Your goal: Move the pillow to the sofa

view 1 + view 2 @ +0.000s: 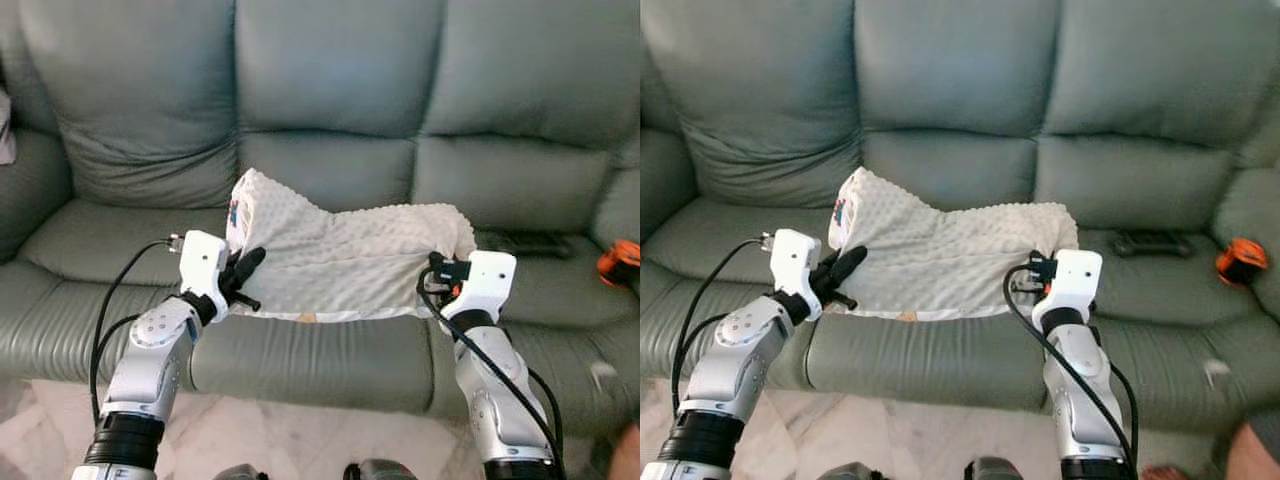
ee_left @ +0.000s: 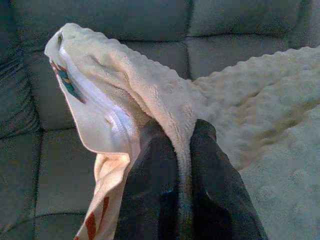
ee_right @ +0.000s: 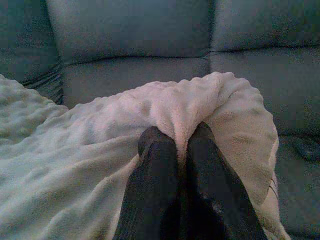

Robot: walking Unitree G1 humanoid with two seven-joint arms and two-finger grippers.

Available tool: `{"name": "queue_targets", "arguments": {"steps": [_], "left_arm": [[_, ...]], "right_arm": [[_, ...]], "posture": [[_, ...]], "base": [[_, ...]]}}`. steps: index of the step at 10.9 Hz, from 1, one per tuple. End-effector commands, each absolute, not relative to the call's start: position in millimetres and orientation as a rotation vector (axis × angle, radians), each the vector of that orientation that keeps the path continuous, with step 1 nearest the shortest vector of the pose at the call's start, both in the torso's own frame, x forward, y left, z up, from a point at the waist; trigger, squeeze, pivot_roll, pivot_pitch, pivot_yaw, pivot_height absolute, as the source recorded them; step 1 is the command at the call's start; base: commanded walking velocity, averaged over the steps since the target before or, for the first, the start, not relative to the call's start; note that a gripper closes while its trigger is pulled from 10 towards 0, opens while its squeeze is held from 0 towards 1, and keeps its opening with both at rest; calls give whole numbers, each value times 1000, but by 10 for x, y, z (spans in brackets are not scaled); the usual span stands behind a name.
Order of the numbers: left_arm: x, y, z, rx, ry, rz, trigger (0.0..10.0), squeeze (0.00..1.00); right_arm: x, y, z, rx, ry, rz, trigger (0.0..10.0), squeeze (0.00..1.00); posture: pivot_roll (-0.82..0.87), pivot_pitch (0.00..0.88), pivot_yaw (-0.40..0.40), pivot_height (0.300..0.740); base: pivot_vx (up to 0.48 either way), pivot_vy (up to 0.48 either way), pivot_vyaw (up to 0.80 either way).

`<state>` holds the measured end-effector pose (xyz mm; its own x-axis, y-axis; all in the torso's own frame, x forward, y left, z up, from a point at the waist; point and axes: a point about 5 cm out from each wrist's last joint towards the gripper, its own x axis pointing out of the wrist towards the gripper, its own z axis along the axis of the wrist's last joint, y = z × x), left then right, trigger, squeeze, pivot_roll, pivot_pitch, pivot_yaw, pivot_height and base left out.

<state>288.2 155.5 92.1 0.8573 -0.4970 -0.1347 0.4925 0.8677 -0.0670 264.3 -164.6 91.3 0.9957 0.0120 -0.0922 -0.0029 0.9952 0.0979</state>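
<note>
cream pillow (image 1: 340,255) pinched between both grippers, seemingly over sofa (image 1: 330,110)

The pillow (image 1: 340,255) hides the middle seat of the sofa (image 1: 330,90) beneath it. At the lower right edge, a person's foot (image 1: 1252,455) is cut off. The dark flat object (image 1: 1150,242) and the orange thing (image 1: 1240,260) on the right cushion are too small to identify.

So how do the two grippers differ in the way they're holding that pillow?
The left gripper pinches the pillow at its raised corner, black fingers in plain sight; the right gripper grips the lower, flatter end, mostly tucked behind its white wrist. Both are shut on fabric above the sofa seat.
</note>
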Motion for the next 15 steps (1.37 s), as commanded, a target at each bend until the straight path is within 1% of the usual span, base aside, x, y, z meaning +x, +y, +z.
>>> {"name": "queue_targets", "arguments": {"steps": [1, 2, 5, 7, 10, 14, 15], "left_arm": [[2895, 1500, 1020, -14, 103, -558, 10000, 0], [2894, 1500, 1015, -18, 109, -556, 10000, 0], [2880, 1520, 998, -5, 123, -560, 10000, 0], [2850, 1521, 976, 18, 136, -574, 10000, 0], [2821, 1602, 916, 45, 159, -546, 10000, 0], [2892, 1663, 906, 63, 158, -499, 10000, 0], [2890, 1669, 902, 63, 157, -496, 10000, 0]], "right_arm": [[2660, -1629, 940, 102, 77, 13, 10000, 0], [2661, -1628, 938, 102, 78, 13, 10000, 0], [2645, -1608, 917, 104, 87, 13, 10000, 0], [2607, -1596, 899, 109, 98, 8, 10000, 0], [2555, -1564, 864, 121, 115, 2, 10000, 0], [2623, -1508, 895, 132, 106, 23, 10000, 0], [2631, -1509, 895, 133, 106, 25, 10000, 0]], "posture": [[-71, 31, -9, 740], [-71, 31, -9, 740], [-68, 39, -7, 740], [-70, 67, -3, 740], [-71, 105, -2, 740], [-70, 114, -12, 665], [-70, 115, -13, 640]], "base": [[0, 0, 0], [255, 0, 0], [0, 0, 0], [0, 0, 0], [0, 0, 0], [0, 0, 0], [0, 0, 0]]}}
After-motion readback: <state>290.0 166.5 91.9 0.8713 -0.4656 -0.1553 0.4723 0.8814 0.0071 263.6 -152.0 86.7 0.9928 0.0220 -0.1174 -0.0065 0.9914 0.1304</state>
